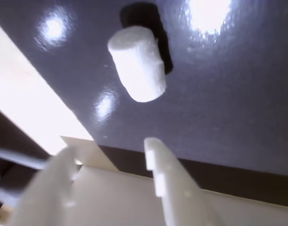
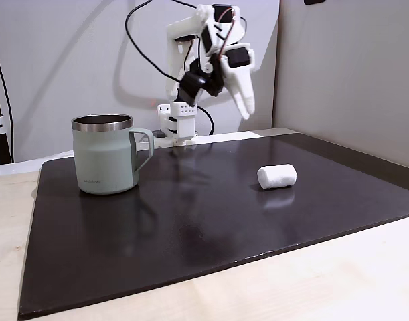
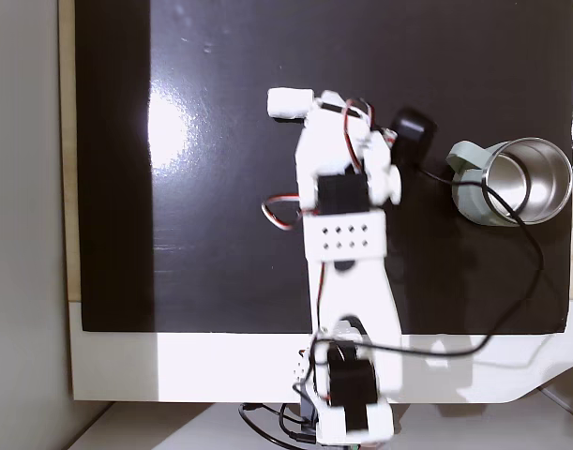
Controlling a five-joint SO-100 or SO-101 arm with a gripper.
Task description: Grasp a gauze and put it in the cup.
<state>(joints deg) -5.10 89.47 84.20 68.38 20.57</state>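
Note:
The gauze (image 1: 136, 63) is a small white roll lying on its side on the black mat, apart from everything else. It lies at the mat's right in a fixed view (image 2: 276, 176) and near the far end in the other (image 3: 290, 103). My white gripper (image 1: 111, 148) is open, with nothing between its fingers (image 1: 165, 174), and the gauze lies ahead of the tips. It hangs high above the mat (image 2: 243, 100), behind the roll. From above, its tip (image 3: 325, 101) is just right of the gauze. The grey-green cup (image 2: 105, 154) stands upright and empty (image 3: 511, 181).
A black mat (image 2: 191, 227) covers most of a pale wooden table (image 2: 324, 281). The arm's base (image 3: 347, 403) sits at the mat's edge, with black cables (image 3: 511, 281) looping toward the cup. Walls close the back and right sides (image 2: 351, 67).

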